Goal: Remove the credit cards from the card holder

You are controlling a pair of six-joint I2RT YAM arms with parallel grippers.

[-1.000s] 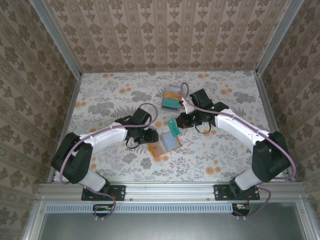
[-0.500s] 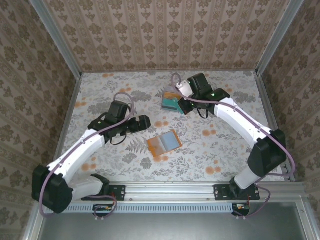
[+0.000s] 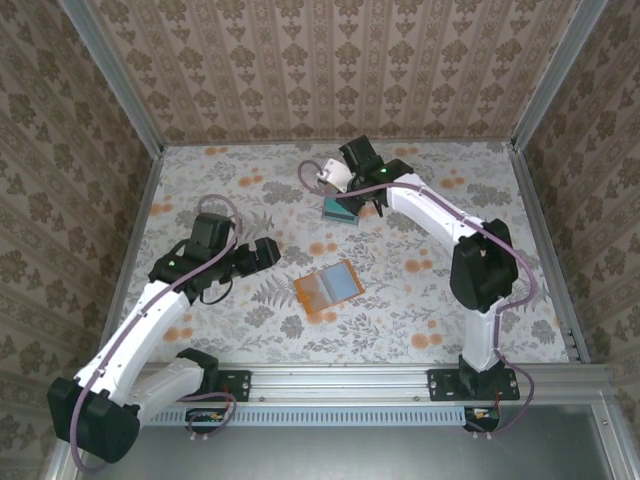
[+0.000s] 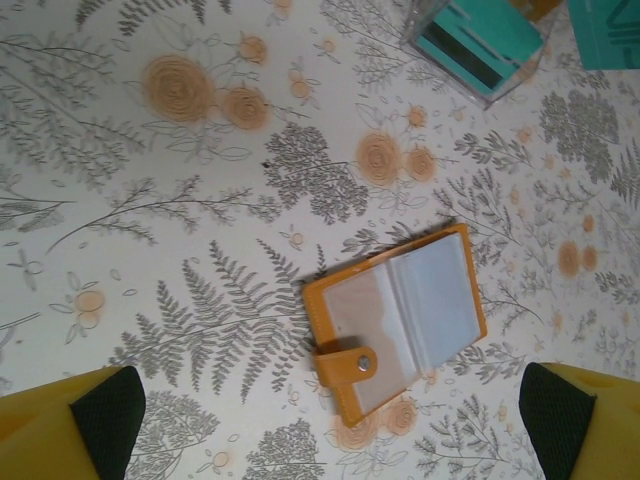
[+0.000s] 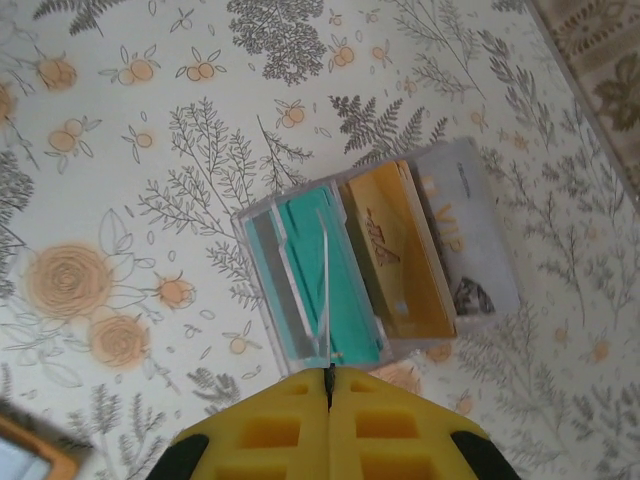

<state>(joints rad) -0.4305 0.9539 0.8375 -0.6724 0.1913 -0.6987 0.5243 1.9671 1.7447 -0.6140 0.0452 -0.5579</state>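
Near the middle of the floral table (image 3: 430, 290) in front of the arms, the card holder (image 3: 327, 289) lies open and flat, between the two arms and touched by neither. From overhead it is an orange square with a pale panel. The left wrist camera adds detail: a clear pocket on one half, a blue-grey panel on the other, and an orange snap tab (image 4: 350, 362) folded over the near edge. The left gripper (image 4: 330, 412) hangs above it with its yellow fingers (image 4: 70, 430) spread wide and nothing between them.

The right gripper (image 5: 328, 385) is at the far side of the table, its fingers pressed together on a thin card (image 5: 324, 290) — seen edge-on as a pale line from the right wrist. Below it sits a clear tray (image 5: 262, 265) with a teal card (image 5: 300, 285), then an orange card (image 5: 395, 255) and a whitish card (image 5: 470, 235) side by side. Whether the pinched card touches the tray cannot be told. Overhead, the arm covers most of this group — only teal shows.
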